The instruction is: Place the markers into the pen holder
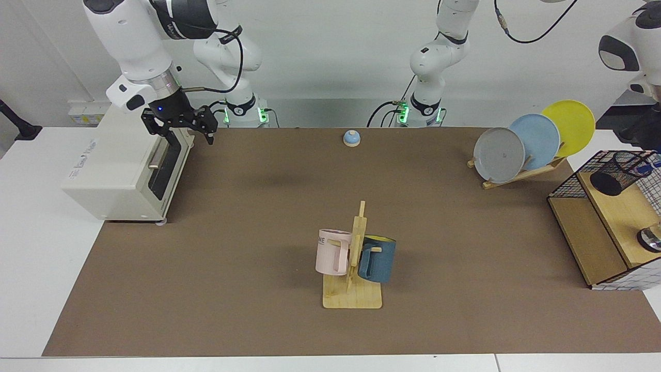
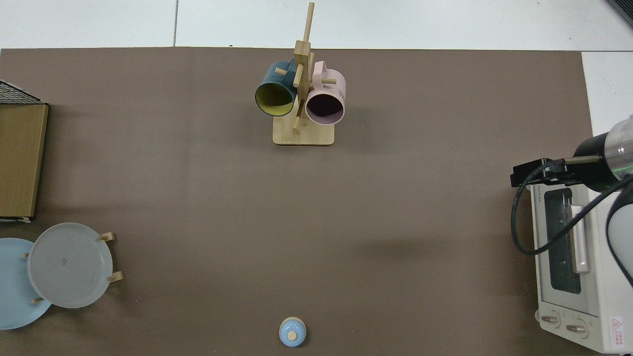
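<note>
At the facing view's right edge, the pen holder [image 1: 619, 172] stands upright inside a wire basket [image 1: 563, 188]; a blue-tipped marker [image 1: 648, 161] seems to touch its rim. Left gripper's jaws unseen. Right gripper [image 1: 187, 129], jaws apart, waits upper left.

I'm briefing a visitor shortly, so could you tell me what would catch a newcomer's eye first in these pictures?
Probably the wooden mug rack at mid-table, with a pink mug and a blue mug hanging on it. Next, the right hand hovering over the white toaster oven at the facing view's left. Then the three plates at its right, near the black mesh pen holder in the wire basket.
</note>
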